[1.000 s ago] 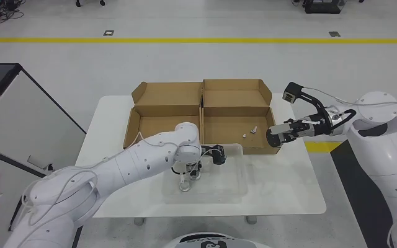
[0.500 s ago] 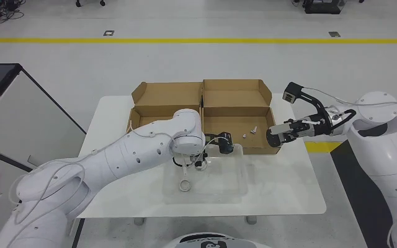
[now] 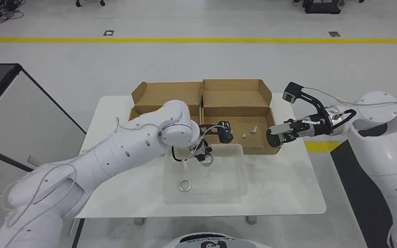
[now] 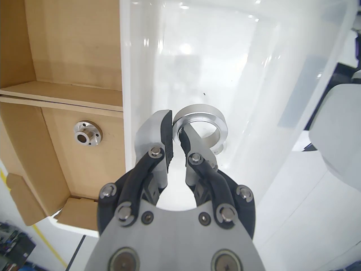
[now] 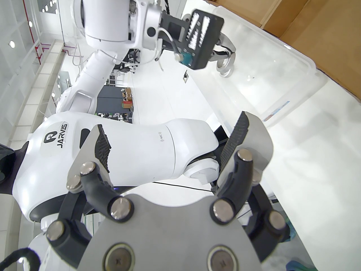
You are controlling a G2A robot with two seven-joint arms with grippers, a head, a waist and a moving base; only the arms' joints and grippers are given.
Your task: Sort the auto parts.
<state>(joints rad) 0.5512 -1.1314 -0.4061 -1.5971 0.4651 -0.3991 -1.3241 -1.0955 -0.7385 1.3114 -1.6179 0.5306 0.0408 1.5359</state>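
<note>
Over the back edge of the clear bin, the left gripper hangs with its fingers pinched narrow on the wall of a metal ring, one finger inside the hole and one outside. A second ring lies flat on the bin's floor, nearer its front. Just behind the bin, a small flanged part lies in an open cardboard box. Beyond the bin's right rear corner, the right gripper is spread wide, holding nothing.
</note>
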